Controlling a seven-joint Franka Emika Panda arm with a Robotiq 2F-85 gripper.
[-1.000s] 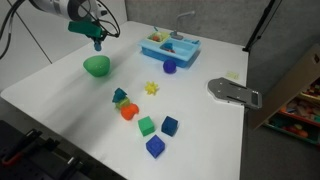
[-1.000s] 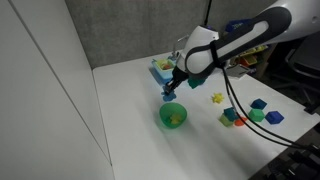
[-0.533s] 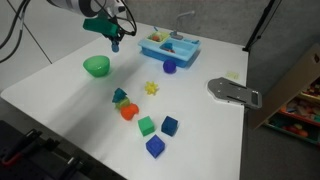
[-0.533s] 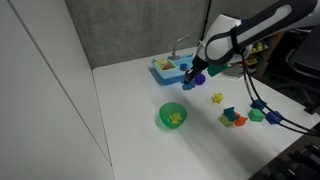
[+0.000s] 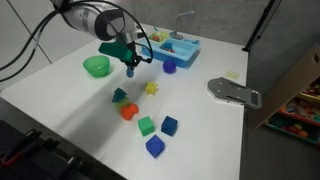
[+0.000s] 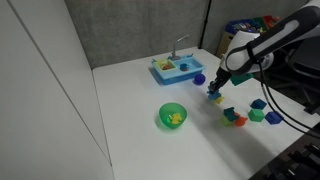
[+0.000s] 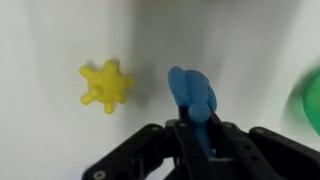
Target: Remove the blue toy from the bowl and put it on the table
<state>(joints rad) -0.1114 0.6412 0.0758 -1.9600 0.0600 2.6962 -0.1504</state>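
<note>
While tool grips blue toy, yellow star just beside, table beneath.

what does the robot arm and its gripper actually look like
The arm is a chain of rounded white segments with darker joints. Loose black cables loop along it. The gripper has a teal-green body near the wrist and black fingers, which look angular and matte in the wrist view. No markings are legible.

The hand grips the blue toy beside a yellow spiky piece.
</note>
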